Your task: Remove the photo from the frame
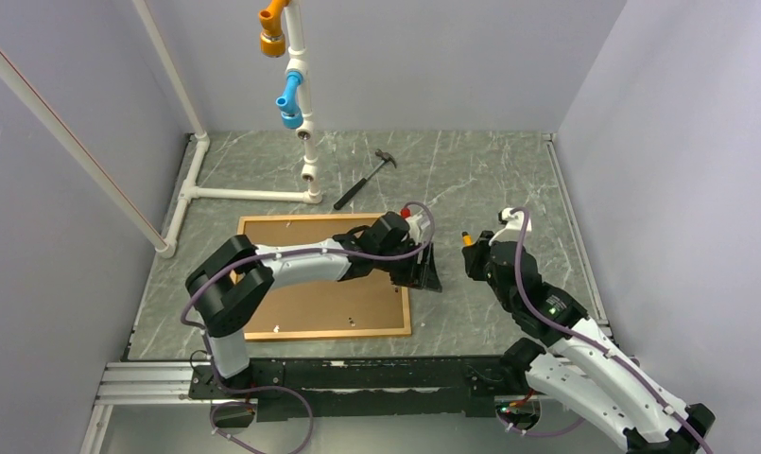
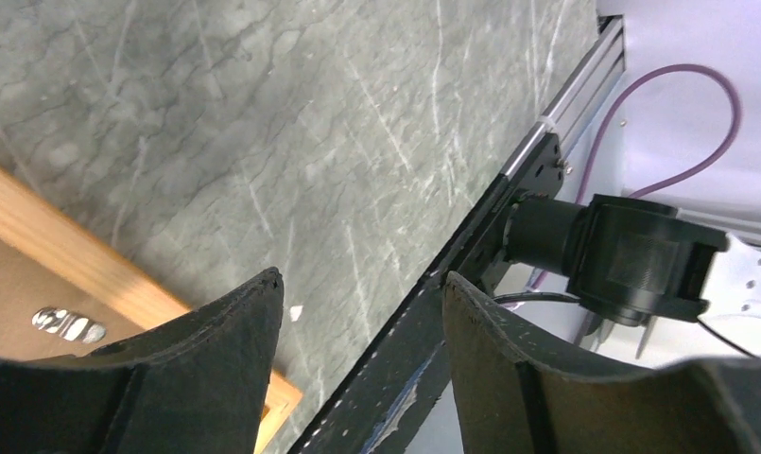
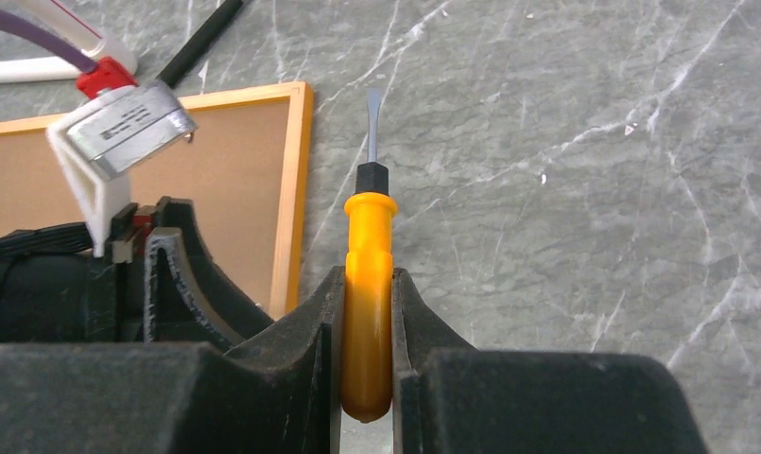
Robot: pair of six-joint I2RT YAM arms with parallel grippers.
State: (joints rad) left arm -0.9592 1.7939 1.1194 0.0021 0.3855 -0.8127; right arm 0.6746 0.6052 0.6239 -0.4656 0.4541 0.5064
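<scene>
The thin orange rectangular frame (image 1: 324, 333) lies face down on the grey marbled bench (image 1: 490, 180). The large rectangular photo (image 1: 329, 303) is seated inside it with its brown board back turned up, so it is not out yet.

The main risk, as I judge it, is the orange-handled flat-blade screwdriver (image 3: 371, 203). The right hand (image 3: 367, 284) pinches it by the handle alone, just off the frame's right edge, with the blade aimed at the far side of the bench. A levering push could twist the tool in the grip, or let the blade skid and gouge the board or the print beneath. A small silver metal clip (image 2: 69, 324) sits on the board near the frame's near-right corner. Forcing it could bend it or lift the whole frame.

The left hand (image 2: 362, 288) is spread and empty, hovering over the bench just beyond the frame's right edge. It is close to the right hand, so the two could knock together. The left arm lies across the frame and covers part of the board, standing in the blade's way.

A black-handled hammer (image 1: 365, 180) lies beyond the frame's far-right corner. A white pipe structure (image 1: 253, 194) stands along its far edge. Both are apart from it.
</scene>
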